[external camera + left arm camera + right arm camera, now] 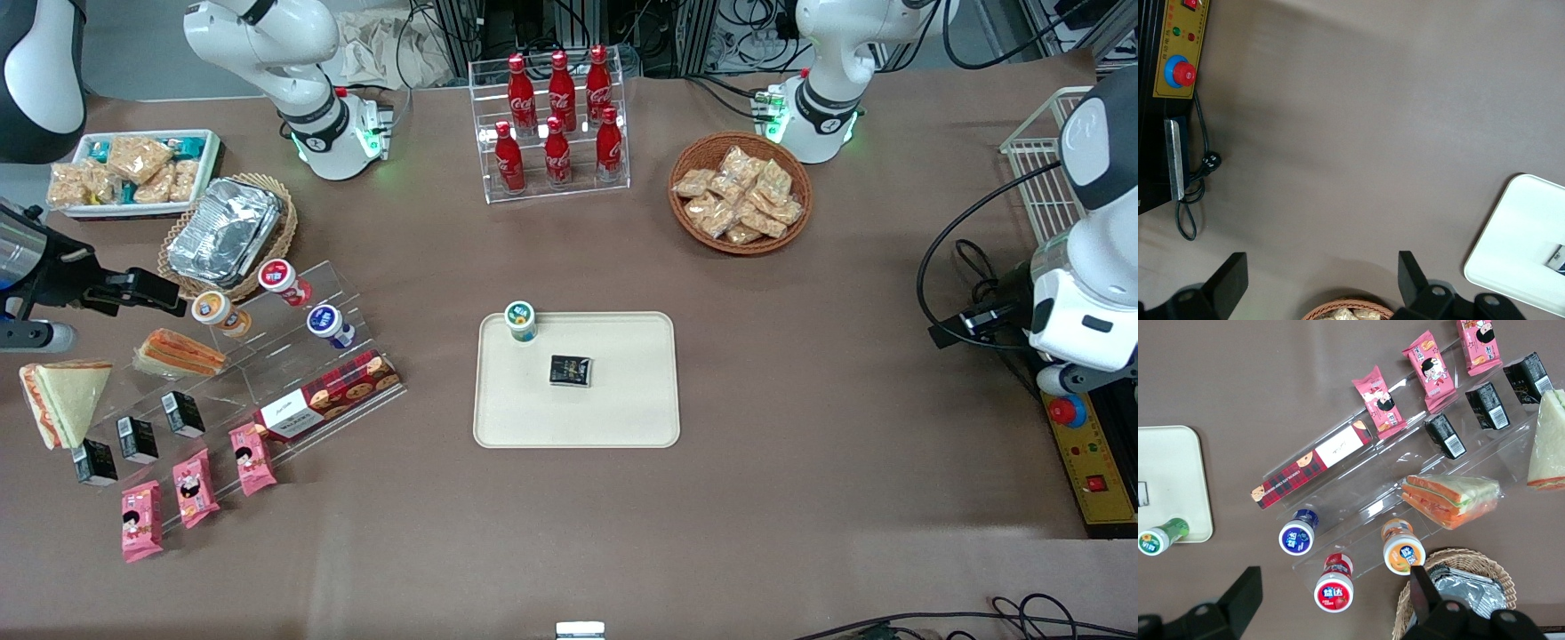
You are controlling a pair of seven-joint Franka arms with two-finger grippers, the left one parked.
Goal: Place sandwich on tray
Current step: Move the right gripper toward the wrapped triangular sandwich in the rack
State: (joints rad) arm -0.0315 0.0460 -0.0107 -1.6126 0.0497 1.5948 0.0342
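Observation:
The sandwich (64, 398) (1549, 443) is a large wrapped triangular wedge with a pale bread face and red filling along one edge. It lies at the working arm's end of the table, beside the clear acrylic stand (267, 373). The cream tray (578, 418) (1168, 480) (1521, 233) rests mid-table, holding a green-lidded cup (520, 320) and a small black carton (570, 370). My gripper (158, 296) (1333, 587) hovers open above the stand's cups, farther from the front camera than the sandwich, holding nothing.
A flatter orange-layered sandwich (180, 353) (1450, 498), three cups, a cookie box (329, 396), black cartons and pink snack packs occupy the stand. A basket of foil containers (227, 231), a white snack bin (133, 173), a cola rack (556, 124) and a snack basket (740, 193) stand farther back.

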